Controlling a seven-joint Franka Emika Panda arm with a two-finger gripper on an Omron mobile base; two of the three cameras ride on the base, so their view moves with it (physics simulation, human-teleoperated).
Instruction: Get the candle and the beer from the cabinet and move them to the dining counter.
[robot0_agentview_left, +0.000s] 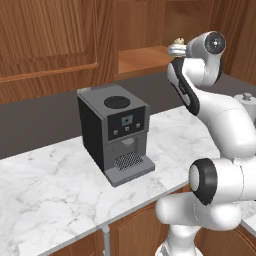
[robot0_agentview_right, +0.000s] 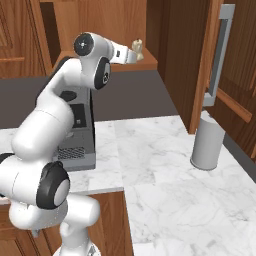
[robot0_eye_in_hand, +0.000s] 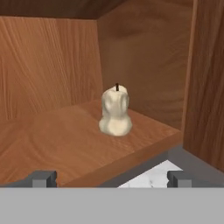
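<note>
The candle (robot0_eye_in_hand: 115, 111), a small cream stub with a dark wick, stands upright on the plain wooden shelf (robot0_eye_in_hand: 57, 140) of the open cabinet (robot0_agentview_left: 142, 57), near its right inner wall. My gripper (robot0_eye_in_hand: 111, 179) is open just short of the shelf's front edge, its fingertips (robot0_eye_in_hand: 43, 178) spread wide, and the candle is centred ahead of them, untouched. From the base the candle (robot0_agentview_left: 177, 40) (robot0_agentview_right: 137, 48) shows just beyond the gripper (robot0_agentview_left: 175, 49) (robot0_agentview_right: 131, 54), at shelf height. The beer and the dining counter are out of view.
A black coffee machine (robot0_agentview_left: 115, 132) (robot0_agentview_right: 77, 130) stands on the marble worktop (robot0_agentview_left: 50, 190) (robot0_agentview_right: 160, 150) under my arm. The cabinet's open door with its grey bar handle (robot0_agentview_right: 220, 55) juts out on the right, above a grey cylinder (robot0_agentview_right: 207, 145).
</note>
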